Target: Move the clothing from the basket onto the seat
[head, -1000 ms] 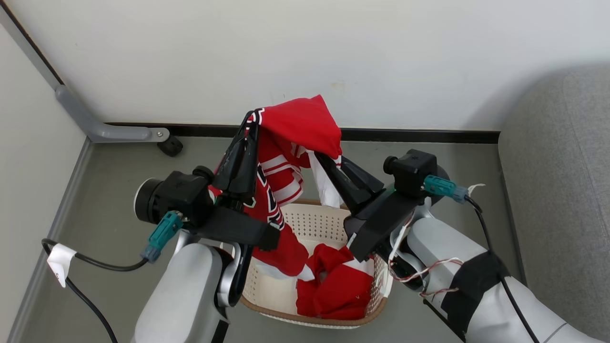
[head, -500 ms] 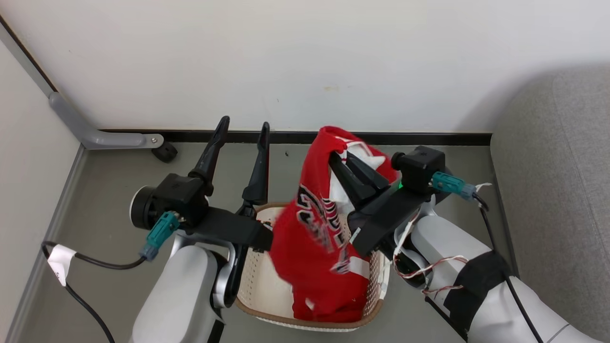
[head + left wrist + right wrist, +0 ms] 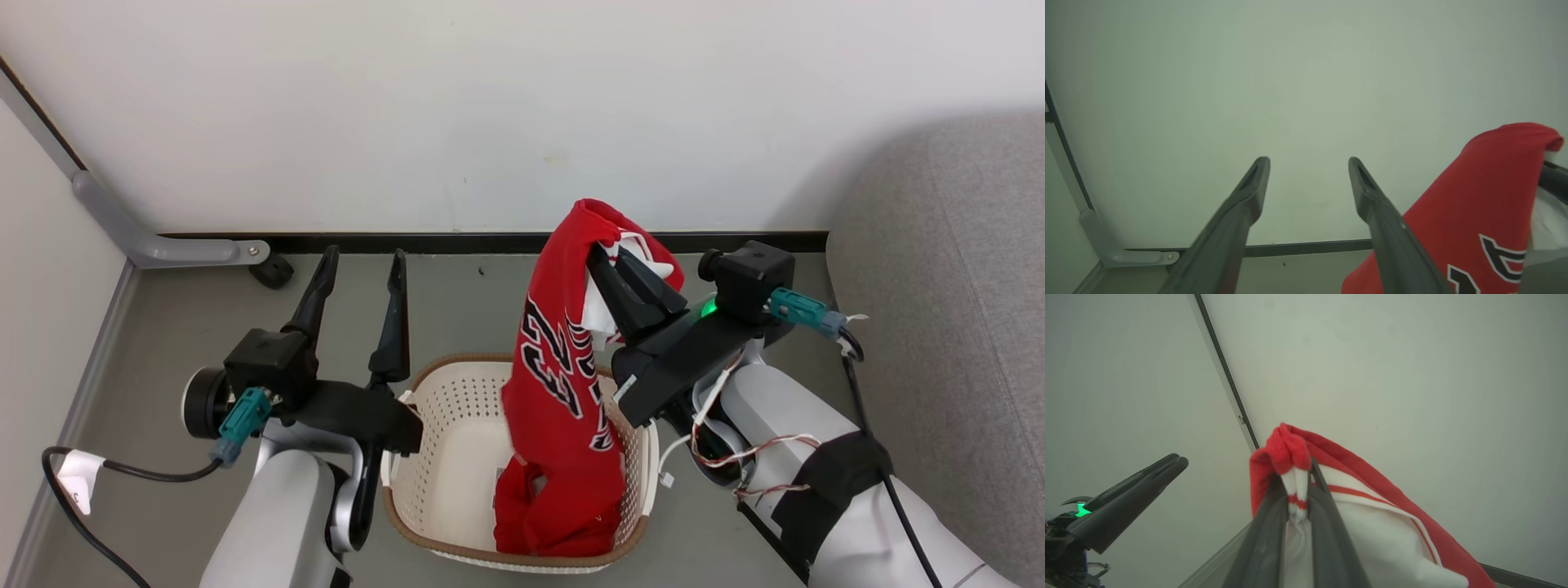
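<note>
Red "23" jersey (image 3: pixel 559 367) dangling over the laundry basket (image 3: pixel 454 402)
It hangs from the right fingers (image 3: pixel 645 292), pinched shut on its white trim, with the tail pooled at the basket's 3 o'clock side. The left fingers (image 3: pixel 313 300) are spread wide and empty at 10 o'clock.

The left hand (image 3: pixel 365 255) stands with its fingers spread and nothing between them. Ahead of it, bare grey floor (image 3: pixel 473 302) runs to the white wall (image 3: pixel 490 122), which closes the way. To its left, by the skirting, a grey metal bracket (image 3: pixel 180 249) and a black caster (image 3: pixel 272 269) sit on the floor. To its right hangs the jersey (image 3: pixel 559 367), pinched at its white-trimmed edge by the right hand (image 3: pixel 608 261). Below, the basket (image 3: pixel 457 367) is free down to its bottom on the left hand's side; red cloth fills the side under the right hand. Right of the right hand, past a strip of floor, rises the sofa (image 3: pixel 947 286).
</note>
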